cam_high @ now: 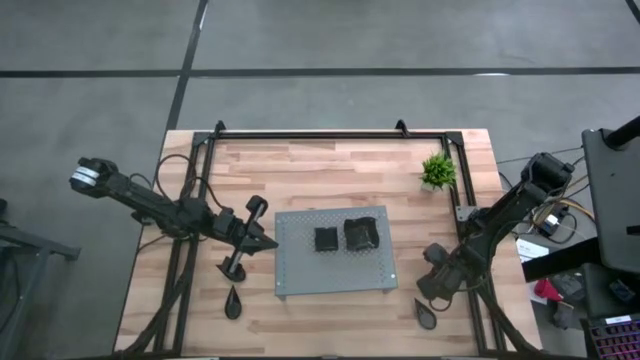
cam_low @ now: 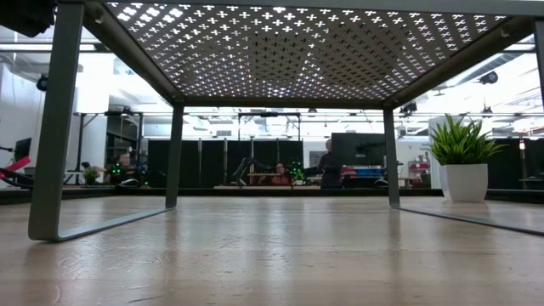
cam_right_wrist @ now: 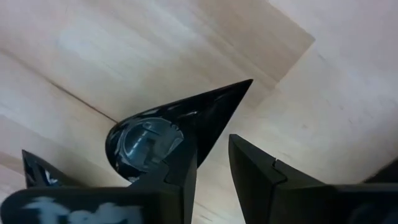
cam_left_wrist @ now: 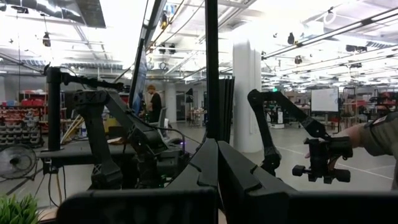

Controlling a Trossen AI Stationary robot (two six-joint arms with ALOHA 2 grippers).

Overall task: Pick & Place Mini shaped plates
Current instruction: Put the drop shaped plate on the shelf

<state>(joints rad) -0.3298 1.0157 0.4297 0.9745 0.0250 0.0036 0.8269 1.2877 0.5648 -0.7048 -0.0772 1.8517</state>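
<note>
Teardrop plate [cam_right_wrist: 163, 132] on bare tabletop [cam_right_wrist: 155, 50], lower right of the high view, straddled by right claw [cam_right_wrist: 211, 171] (fingers parted, nothing gripped). Left claw [cam_left_wrist: 216, 180] shut, empty, left of grey board [cam_high: 300, 275].

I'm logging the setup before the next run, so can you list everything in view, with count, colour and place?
Table: one, light wood, under a black frame.
Perforated board: one, grey, raised on legs at the table's middle.
Squarish plates: two, black, side by side on the board; the other is larger.
Teardrop plates: four, black, on the table; two near the front left, two near the front right, under the right gripper.
Potted plant: one, green in a white pot, back right of the table.
People: several, far off in the room behind; a hand holds a device there.
Left gripper: shut, empty, at the board's left edge.
Right gripper: jaws apart, over one of the right teardrop plates.
</note>
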